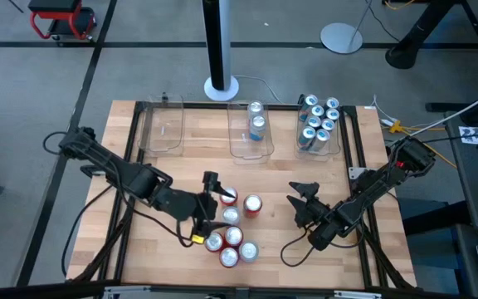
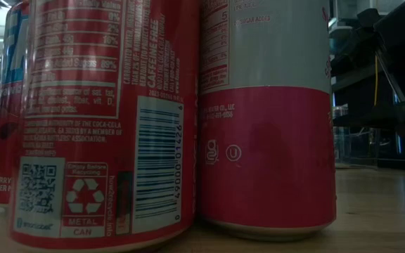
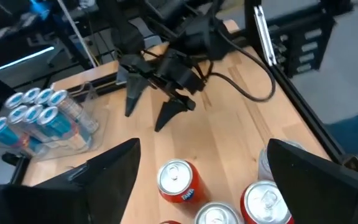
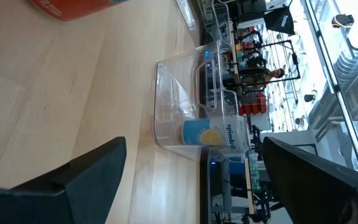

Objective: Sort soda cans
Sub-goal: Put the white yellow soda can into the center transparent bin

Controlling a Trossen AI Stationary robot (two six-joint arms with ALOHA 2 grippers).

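Seven loose soda cans (image 1: 232, 228) (mostly red, perhaps one silver).

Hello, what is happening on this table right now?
A two-arm robot is sorting soda cans into bins. The left gripper stands open over the loose red cans at the front. The right gripper waits open and empty nearby. The right bin holds blue cans, the middle bin two, the left bin none.
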